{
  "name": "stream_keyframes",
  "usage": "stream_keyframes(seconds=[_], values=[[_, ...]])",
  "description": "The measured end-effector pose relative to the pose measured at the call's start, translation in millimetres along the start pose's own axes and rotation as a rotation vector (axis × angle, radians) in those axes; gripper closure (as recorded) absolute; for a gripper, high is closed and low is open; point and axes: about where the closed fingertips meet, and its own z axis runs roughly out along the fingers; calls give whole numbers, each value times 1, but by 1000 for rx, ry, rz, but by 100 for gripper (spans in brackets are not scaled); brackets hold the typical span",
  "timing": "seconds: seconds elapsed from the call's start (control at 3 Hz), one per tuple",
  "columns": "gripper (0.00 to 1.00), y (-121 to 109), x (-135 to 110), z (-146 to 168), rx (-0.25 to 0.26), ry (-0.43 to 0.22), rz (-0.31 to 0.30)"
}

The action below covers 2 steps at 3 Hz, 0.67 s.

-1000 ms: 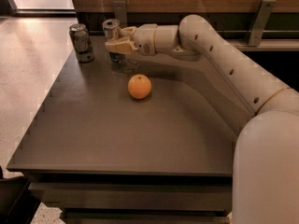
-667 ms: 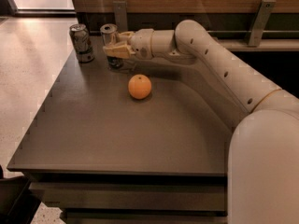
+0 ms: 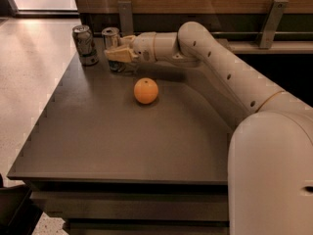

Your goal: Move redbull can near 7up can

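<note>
The pincer (image 3: 119,55) was at the far left corner of the surface (image 3: 122,141), clamped around the middle of the upright redbull can (image 3: 111,37). That can stood just beside the 7up can (image 3: 85,45), with a narrow gap between them. An orange (image 3: 146,91) lay nearer the middle. The placing looked essentially done. What remained was to let go and draw the arm back without knocking either can.

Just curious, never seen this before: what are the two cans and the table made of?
The redbull can, gripped in the hand at the far left, and the 7up can beside it look like thin metal: shiny silver tops. The table seems matte dark grey laminate or wood; its look leaves that open.
</note>
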Motion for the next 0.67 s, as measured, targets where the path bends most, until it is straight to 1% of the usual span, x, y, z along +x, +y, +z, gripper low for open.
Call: stream_keyframes(seconds=[0.33, 0.67], values=[[82, 2, 0, 3, -4, -1, 0], [59, 3, 0, 6, -9, -1, 0]])
